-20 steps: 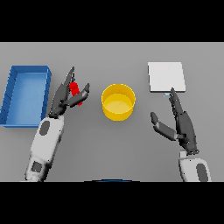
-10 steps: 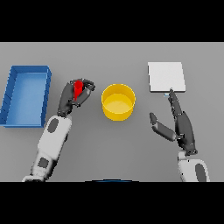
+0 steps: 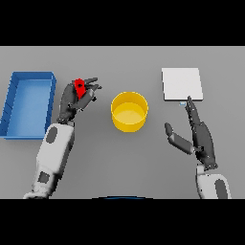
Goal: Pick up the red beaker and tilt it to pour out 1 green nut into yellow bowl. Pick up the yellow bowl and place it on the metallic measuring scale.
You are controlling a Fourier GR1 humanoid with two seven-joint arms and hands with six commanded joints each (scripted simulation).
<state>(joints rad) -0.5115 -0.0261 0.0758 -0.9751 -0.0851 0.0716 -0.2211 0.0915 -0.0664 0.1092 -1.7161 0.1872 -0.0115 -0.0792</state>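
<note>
My left hand [image 3: 72,100] is shut on the red beaker [image 3: 80,87], holding it left of the yellow bowl [image 3: 129,111], which stands at the table's middle. The beaker looks about upright, and most of it is hidden by my fingers. No green nut shows in the bowl or on the table. The metallic measuring scale [image 3: 181,84] is a pale square plate at the far right. My right hand [image 3: 197,136] hovers open right of the bowl, just in front of the scale, fingers straight and pointing away.
A blue rectangular bin [image 3: 27,103] lies at the left edge, just beyond my left arm.
My left hand closed round the red beaker and shifted slightly right toward the bowl, with the forearm turning more upright. The right hand stayed where it was.
</note>
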